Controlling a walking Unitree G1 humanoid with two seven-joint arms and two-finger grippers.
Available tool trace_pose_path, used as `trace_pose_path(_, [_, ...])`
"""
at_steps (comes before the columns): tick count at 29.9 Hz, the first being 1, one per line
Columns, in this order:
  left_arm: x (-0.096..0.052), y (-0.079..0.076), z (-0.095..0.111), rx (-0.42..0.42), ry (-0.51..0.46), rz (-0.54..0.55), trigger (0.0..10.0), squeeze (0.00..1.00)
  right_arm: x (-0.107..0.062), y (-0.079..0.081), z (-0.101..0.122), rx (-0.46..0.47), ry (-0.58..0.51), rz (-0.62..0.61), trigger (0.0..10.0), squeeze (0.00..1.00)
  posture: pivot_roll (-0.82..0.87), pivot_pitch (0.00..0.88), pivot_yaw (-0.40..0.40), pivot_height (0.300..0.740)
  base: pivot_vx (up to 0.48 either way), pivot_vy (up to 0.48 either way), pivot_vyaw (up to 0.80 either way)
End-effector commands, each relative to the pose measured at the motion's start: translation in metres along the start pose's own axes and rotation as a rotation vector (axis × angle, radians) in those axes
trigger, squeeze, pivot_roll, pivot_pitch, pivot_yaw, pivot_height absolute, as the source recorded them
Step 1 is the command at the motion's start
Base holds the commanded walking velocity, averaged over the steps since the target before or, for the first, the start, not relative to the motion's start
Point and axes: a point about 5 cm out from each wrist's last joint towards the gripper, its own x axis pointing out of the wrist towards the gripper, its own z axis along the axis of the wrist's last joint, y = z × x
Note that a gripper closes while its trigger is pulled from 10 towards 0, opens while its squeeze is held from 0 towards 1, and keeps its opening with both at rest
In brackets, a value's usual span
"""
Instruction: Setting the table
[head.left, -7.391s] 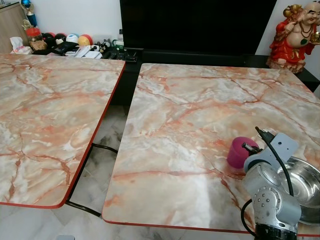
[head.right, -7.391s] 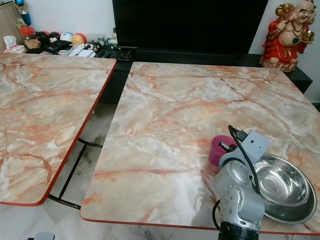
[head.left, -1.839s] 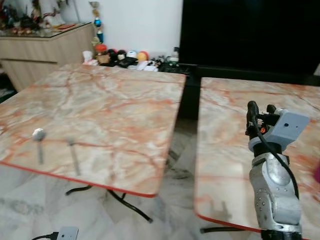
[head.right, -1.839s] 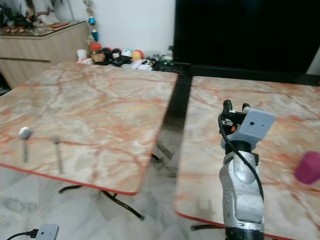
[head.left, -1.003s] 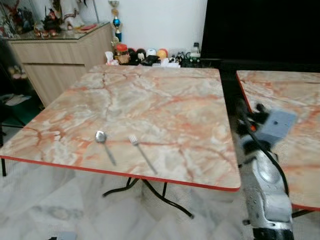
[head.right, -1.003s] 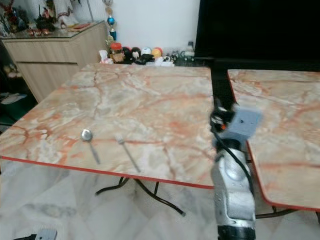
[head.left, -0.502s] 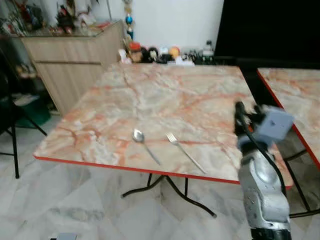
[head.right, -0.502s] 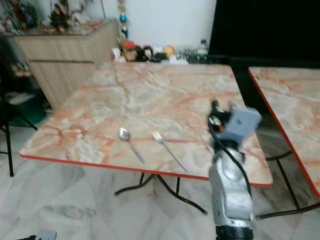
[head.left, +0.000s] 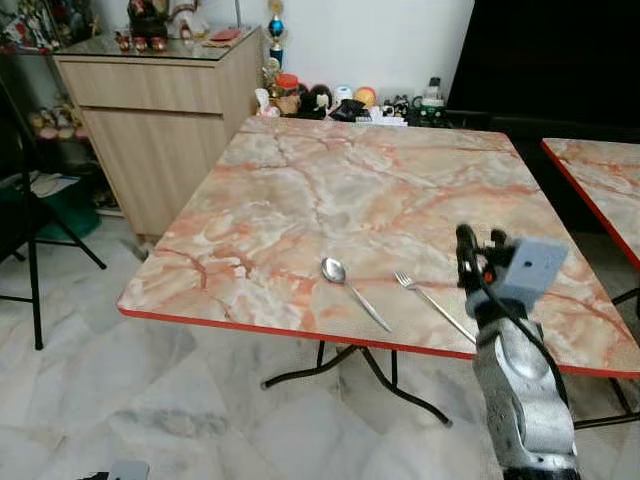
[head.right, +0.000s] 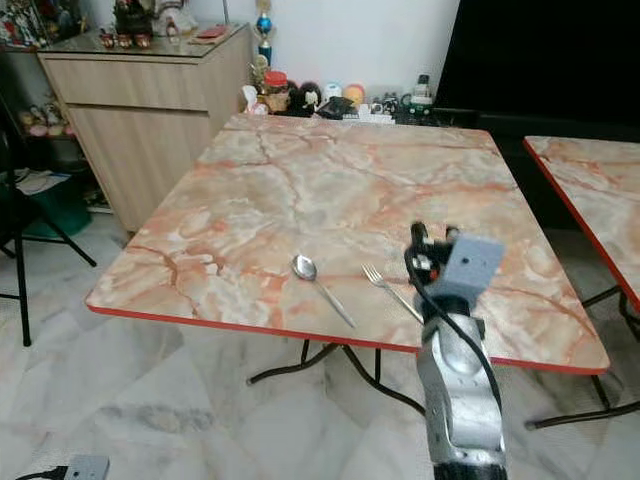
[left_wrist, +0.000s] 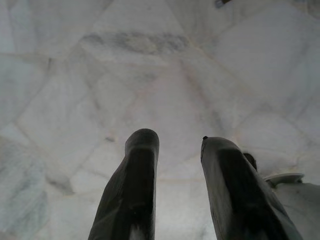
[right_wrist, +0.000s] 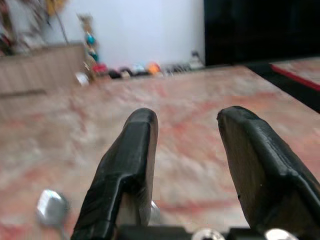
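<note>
A tiled living-room floor (head.left: 150, 400) runs under a marble-patterned table (head.left: 330, 190), with a wooden sideboard (head.left: 160, 110) at the far left and a row of small ornaments (head.left: 340, 100) along the wall behind. Near the table's front edge lies a spoon (head.left: 352, 291), bowl away from the robot, and just to its right a fork (head.left: 435, 306); the two lie close together and roughly parallel, not touching. Further right, the right gripper (right_wrist: 187, 165) is raised in front of the table with its fingers spread and nothing between them, the spoon showing low in the wrist view. A second table (head.left: 600, 180) begins at the far right. The left gripper (left_wrist: 177, 185) hangs over the floor, fingers also apart and empty. The cutlery is flat and thin on a hard, slick top, so a pinch from above may skid off or push a piece toward the near edge and onto the floor; closing on the spoon could also nudge the fork, since they lie so near.
</note>
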Motion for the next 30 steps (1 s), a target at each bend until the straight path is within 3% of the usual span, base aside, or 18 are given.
trace_pose_path(1, [-0.002, 0.001, -0.005, -0.018, 0.013, 0.005, 10.0, 0.0, -0.003, -0.016, -0.003, -0.026, 0.005, -0.048, 10.0, 0.0, 0.0, 0.076, 0.009, 0.74, 0.0, 0.0, 0.0])
trace_pose_path(4, [-0.002, 0.001, -0.008, -0.022, 0.017, 0.005, 10.0, 0.0, -0.006, -0.027, -0.006, -0.045, 0.016, -0.063, 10.0, 0.0, -0.01, 0.089, 0.011, 0.74, 0.0, 0.0, 0.0])
trace_pose_path(9, [-0.002, 0.0, -0.008, -0.024, 0.014, 0.004, 10.0, 0.0, -0.006, -0.027, -0.007, -0.049, 0.012, -0.048, 10.0, 0.0, -0.01, 0.095, 0.011, 0.74, 0.0, 0.0, 0.0])
trace_pose_path(24, [-0.003, 0.003, -0.01, -0.029, 0.023, 0.016, 10.0, 0.0, -0.006, -0.008, -0.002, -0.072, -0.03, 0.073, 10.0, 0.0, -0.01, 0.103, 0.008, 0.74, 0.249, 0.0, 0.0])
trace_pose_path(30, [-0.003, 0.002, -0.01, -0.031, 0.024, 0.014, 10.0, 0.0, -0.006, -0.004, 0.0, -0.073, -0.042, 0.099, 10.0, 0.0, -0.01, 0.103, 0.007, 0.74, 0.373, 0.0, 0.69])
